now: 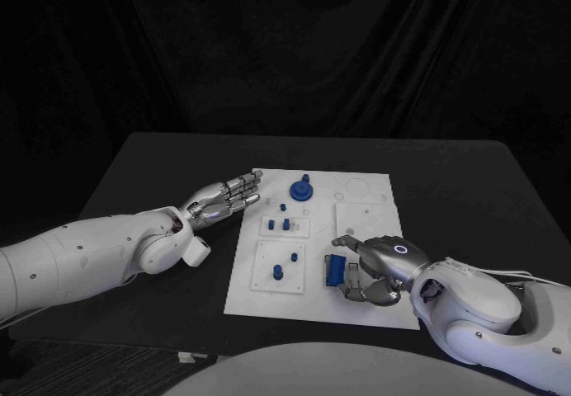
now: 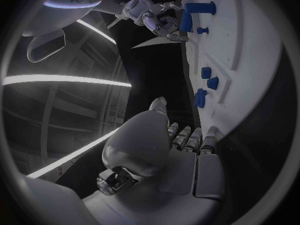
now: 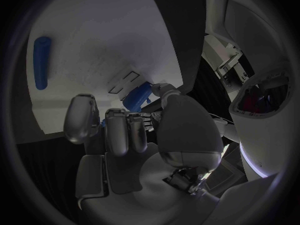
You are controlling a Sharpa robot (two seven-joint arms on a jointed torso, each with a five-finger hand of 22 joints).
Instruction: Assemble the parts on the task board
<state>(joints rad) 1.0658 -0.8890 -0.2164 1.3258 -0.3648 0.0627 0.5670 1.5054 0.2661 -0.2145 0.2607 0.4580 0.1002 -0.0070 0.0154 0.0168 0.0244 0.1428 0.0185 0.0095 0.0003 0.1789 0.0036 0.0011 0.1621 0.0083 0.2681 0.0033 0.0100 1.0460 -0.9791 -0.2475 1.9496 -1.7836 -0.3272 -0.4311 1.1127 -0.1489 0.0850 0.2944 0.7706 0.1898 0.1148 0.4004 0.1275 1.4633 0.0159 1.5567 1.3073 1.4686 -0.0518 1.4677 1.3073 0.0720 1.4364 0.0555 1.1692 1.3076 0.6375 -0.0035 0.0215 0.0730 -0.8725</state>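
Several blue parts sit on the white task board (image 1: 363, 216), which lies in the middle of the black table (image 1: 131, 177). At the far end of the board stands a round blue part (image 1: 302, 190) with a short post on top. Nearer the middle, two small blue pieces (image 1: 280, 224) stand side by side in a raised white inset, and a small blue peg (image 1: 277, 271) and a taller blue post stand in the inset at the near left corner. At the near right part of the board a blue block (image 1: 337, 269) is next to the right hand (image 1: 379, 271). This hand hovers over the board edge with fingers curled inward around the block; in the right wrist view a blue piece (image 3: 139, 96) shows between the fingertips and the thumb, so the hand seems to pinch it. A long blue bar (image 3: 41, 62) lies apart on the board in that view. The left hand (image 1: 221, 198) hovers just beside the left edge of the board, near the far end, with fingers straight and close together, holding nothing.
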